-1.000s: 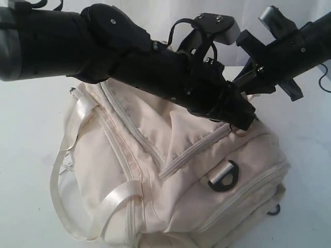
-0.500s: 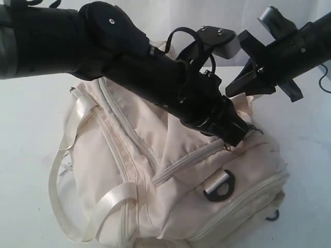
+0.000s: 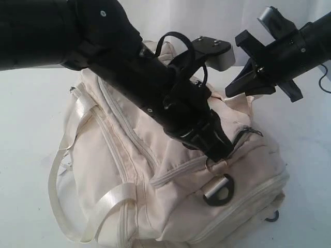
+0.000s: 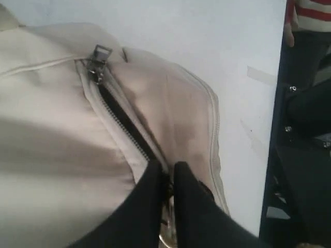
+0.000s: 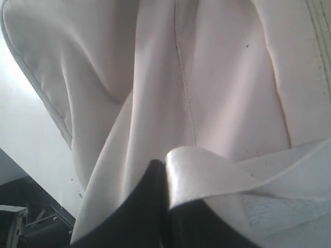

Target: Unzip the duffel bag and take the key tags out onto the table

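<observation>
The bag (image 3: 129,170) lies slumped on the white table (image 3: 31,119) in the middle of the exterior view, its near edge cut off by the frame. The left arm lies across it and hides much of its top.

The left gripper (image 4: 168,165) is down on the top zipper (image 4: 124,124), just above a black D-ring (image 3: 220,188). Its two dark fingers stand almost together, clamped on the pull (image 4: 165,238). Much of the metal ring shows below them; the rest of the pull is hidden. From the fingers the zipper lies parted as a narrow dark slit that runs to a second slider (image 4: 98,62) at the far end. The slit is too thin and dark for anything inside to be made out.

The right gripper (image 5: 165,175) is at the far end of the bag. In the exterior view its tips show, holding a cream fold. The right wrist view shows it closed on a fold of satin strap (image 5: 207,170). One dark finger shows beside the fold and the other is mostly covered by it. Cream fabric hangs in folds beyond and fills nearly the whole of that view.

A looped handle (image 3: 59,181) trails off the bag's left side onto the table.
</observation>
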`<state>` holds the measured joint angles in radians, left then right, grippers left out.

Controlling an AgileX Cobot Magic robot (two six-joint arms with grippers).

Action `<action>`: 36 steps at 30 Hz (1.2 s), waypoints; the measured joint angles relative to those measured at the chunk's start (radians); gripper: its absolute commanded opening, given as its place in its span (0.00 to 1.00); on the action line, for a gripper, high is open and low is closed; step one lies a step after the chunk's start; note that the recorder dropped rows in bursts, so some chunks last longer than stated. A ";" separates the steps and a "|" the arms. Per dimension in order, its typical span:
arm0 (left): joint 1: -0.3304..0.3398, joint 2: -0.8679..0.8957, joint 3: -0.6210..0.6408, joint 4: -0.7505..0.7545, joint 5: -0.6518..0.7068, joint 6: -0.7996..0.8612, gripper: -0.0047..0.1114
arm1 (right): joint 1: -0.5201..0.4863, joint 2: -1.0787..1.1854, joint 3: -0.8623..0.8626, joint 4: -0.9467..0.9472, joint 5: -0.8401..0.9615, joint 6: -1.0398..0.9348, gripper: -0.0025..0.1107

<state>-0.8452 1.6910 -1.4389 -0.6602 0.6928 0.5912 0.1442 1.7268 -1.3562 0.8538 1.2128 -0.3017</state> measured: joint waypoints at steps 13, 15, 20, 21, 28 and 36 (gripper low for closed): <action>0.000 -0.080 0.012 0.155 0.196 -0.134 0.04 | 0.000 0.000 0.000 0.002 0.000 0.000 0.02; 0.000 -0.080 0.034 0.159 0.208 -0.138 0.04 | 0.000 0.000 0.000 0.002 0.000 0.000 0.02; 0.000 -0.114 0.092 0.166 0.199 -0.141 0.04 | 0.000 0.000 0.000 0.002 0.000 0.000 0.02; 0.000 -0.125 0.099 0.170 0.196 -0.141 0.04 | 0.000 0.000 0.000 0.002 0.000 0.000 0.02; 0.000 -0.211 0.149 0.187 0.177 -0.141 0.04 | 0.000 0.000 0.000 -0.012 -0.004 -0.090 0.02; 0.000 -0.233 0.204 0.183 0.101 -0.141 0.04 | 0.000 -0.011 0.000 -0.025 -0.001 -0.235 0.10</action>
<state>-0.8452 1.4581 -1.2347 -0.4776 0.7938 0.4498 0.1442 1.7157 -1.3562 0.8292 1.2119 -0.5365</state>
